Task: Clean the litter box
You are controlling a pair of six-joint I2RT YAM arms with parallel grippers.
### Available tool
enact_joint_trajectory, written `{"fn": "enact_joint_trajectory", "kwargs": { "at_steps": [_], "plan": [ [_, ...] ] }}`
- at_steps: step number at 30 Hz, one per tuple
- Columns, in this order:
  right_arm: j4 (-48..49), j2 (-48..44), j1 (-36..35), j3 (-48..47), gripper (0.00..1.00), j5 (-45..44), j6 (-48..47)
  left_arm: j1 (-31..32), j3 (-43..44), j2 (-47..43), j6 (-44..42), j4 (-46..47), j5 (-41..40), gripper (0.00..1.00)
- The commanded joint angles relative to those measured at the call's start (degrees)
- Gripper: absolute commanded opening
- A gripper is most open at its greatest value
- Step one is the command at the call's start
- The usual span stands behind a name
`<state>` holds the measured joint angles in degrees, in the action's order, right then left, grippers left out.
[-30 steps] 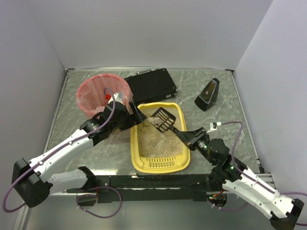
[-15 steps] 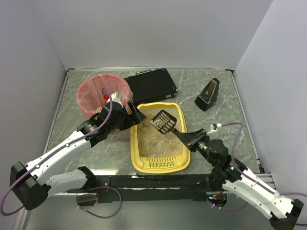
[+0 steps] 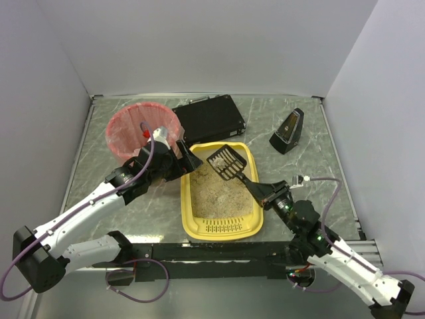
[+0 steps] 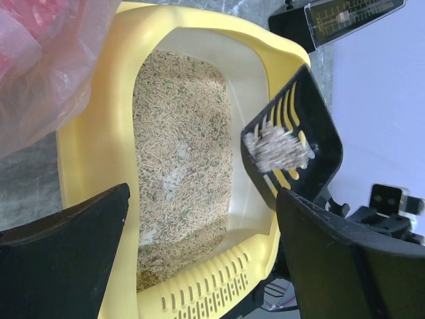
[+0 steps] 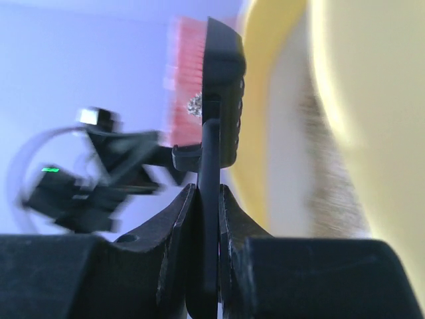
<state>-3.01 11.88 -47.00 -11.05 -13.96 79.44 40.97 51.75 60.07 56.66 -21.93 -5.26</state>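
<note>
The yellow litter box (image 3: 222,228) sits at the near middle of the table, with beige litter inside and its slotted strip at the near end. My right gripper (image 3: 263,191) is shut on the handle of a black slotted scoop (image 3: 226,163), held above the box's far right part. A pale clump (image 4: 275,149) lies in the scoop (image 4: 312,119). The right wrist view shows the scoop (image 5: 222,93) edge-on, its handle pinched in the right gripper (image 5: 208,193) beside the box wall (image 5: 372,100). My left gripper (image 3: 187,159) hangs open and empty over the box's far left corner. From the left wrist, that gripper (image 4: 202,199) looks down on the litter and the rim (image 4: 86,166).
A round bin with a pink liner (image 3: 143,129) stands at the far left, close to the left gripper, and shows again in the left wrist view (image 4: 46,60). A flat black case (image 3: 209,118) lies behind the box. A small black wedge-shaped device (image 3: 287,131) stands at the far right.
The scoop and the right wrist have stayed in about the same place. The left arm has barely moved.
</note>
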Motion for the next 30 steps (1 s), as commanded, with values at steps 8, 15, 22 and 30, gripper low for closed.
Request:
{"fn": "enact_joint_trajectory", "kwargs": {
  "at_steps": [8,15,22,30],
  "plan": [
    [8.0,5.1,0.0,-1.3,0.00,4.5,3.6,0.2,0.2,-1.6,-0.3,0.5,3.2,0.97],
    [2.6,2.9,0.1,-3.3,0.00,-1.4,0.5,0.2,-0.7,-3.9,-0.6,-0.5,1.7,0.97],
    [-8.0,-1.7,0.1,-8.2,0.00,-1.9,-3.2,0.2,0.3,-2.7,-0.7,-1.5,1.6,0.97],
    [0.8,4.4,0.3,-5.4,0.00,2.1,-0.7,0.2,0.6,-3.5,-0.2,-1.8,1.1,0.97]
  ]
}}
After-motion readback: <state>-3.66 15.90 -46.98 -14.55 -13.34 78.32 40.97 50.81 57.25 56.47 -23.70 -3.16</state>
